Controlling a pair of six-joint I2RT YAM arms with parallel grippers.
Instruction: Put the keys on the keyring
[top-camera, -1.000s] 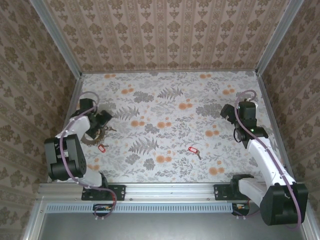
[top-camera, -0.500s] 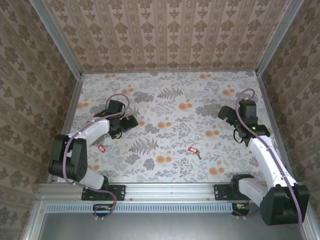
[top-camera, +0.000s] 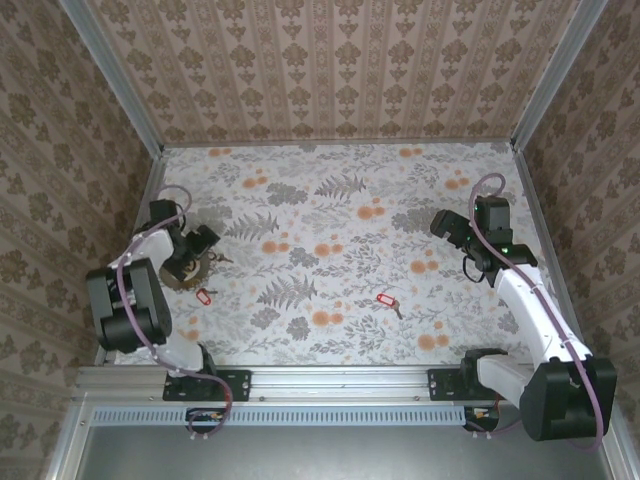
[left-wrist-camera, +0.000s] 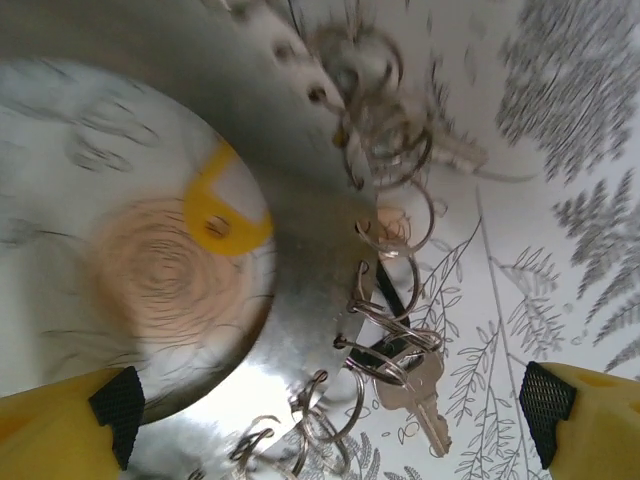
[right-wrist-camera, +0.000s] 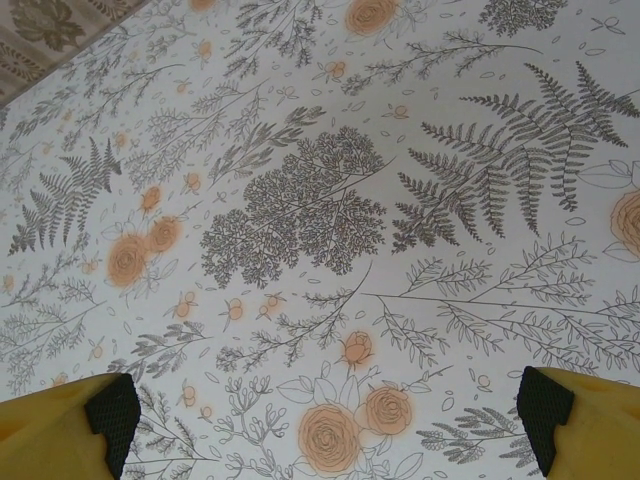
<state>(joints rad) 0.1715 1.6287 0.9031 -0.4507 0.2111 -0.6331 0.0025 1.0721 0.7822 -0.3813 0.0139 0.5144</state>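
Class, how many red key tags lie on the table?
2. One red tag lies beside the left gripper; another lies near the centre. More may hide under that arm.

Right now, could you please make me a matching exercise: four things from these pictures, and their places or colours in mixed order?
1. left gripper
2. right gripper
3. yellow tag
4. keyring

A. grey metal
B. above the bare flowered table
C. above the keyring
D. seen within the ring's hole

Pairs: 1-C, 2-B, 3-D, 4-A.
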